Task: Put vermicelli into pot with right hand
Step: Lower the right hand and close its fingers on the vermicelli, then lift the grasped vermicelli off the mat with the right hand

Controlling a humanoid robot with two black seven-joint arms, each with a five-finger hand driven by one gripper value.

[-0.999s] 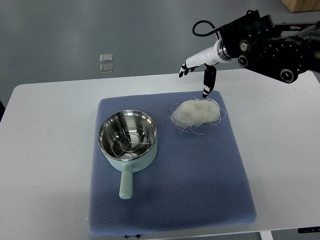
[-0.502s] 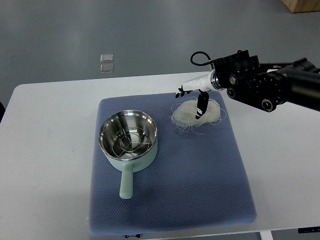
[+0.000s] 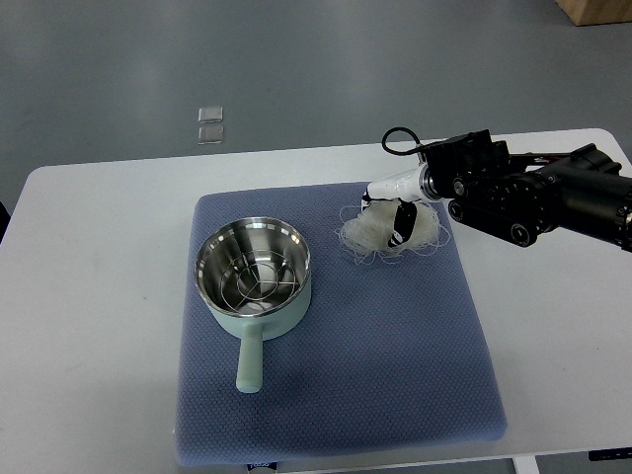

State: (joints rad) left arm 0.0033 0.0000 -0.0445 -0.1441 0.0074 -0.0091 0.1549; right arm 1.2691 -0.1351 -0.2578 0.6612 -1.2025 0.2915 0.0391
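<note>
Our fingers (image 3: 400, 223) are pressed down into the vermicelli (image 3: 387, 230), curling around the nest on the far right of the blue mat (image 3: 395, 375), though we cannot tell if they grip it firmly. We judge this the grasping step; next, our right hand (image 3: 392, 202) must close, lift, and carry left to the pot (image 3: 254, 276).

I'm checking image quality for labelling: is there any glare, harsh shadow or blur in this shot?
Top view: lighting is soft and even, with only faint shadows; the pot shows mild reflections on its steel interior; the right hand on the vermicelli looks slightly soft, and fine strands are hard to resolve against the blue mat.
</note>
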